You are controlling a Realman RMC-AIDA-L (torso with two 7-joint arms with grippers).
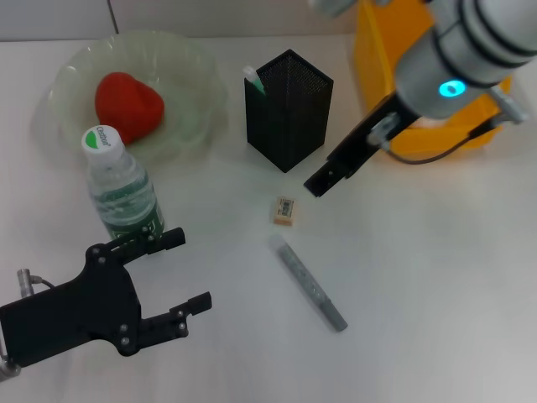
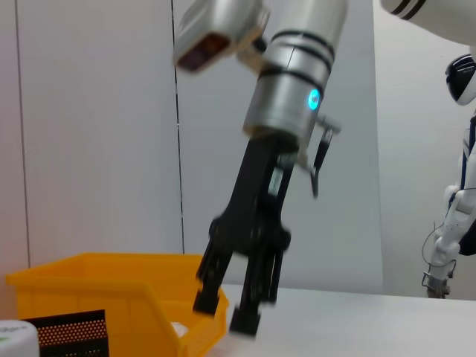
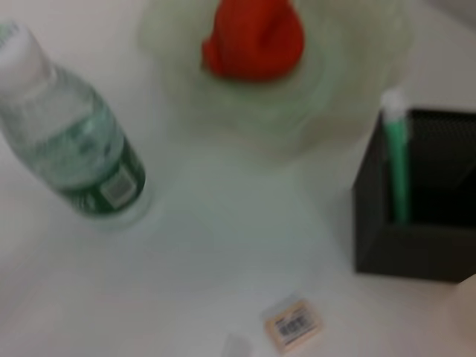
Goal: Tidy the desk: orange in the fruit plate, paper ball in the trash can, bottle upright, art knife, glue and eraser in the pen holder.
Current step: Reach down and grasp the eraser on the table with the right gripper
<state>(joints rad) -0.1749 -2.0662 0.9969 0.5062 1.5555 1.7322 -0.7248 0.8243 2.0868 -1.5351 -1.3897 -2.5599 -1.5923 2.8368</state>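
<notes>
The eraser lies flat on the white desk, just in front of the black mesh pen holder and apart from it. Near it, toward the robot, a grey art knife lies at a slant on the desk, not touching the eraser. A green-and-white glue stick stands inside the holder at its left corner.

The right gripper hangs above the desk between the holder and the eraser, its dark fingers parted wide and grasping nothing. Behind that arm sits a yellow bin; the left wrist view shows something pale lying inside it.

To the left, the bottle stands upright with its white cap on top. Behind it, a red-orange fruit rests in the pale green plate.

The left gripper is low at the near left edge, just in front of the bottle, its fingers spread wide and empty.
</notes>
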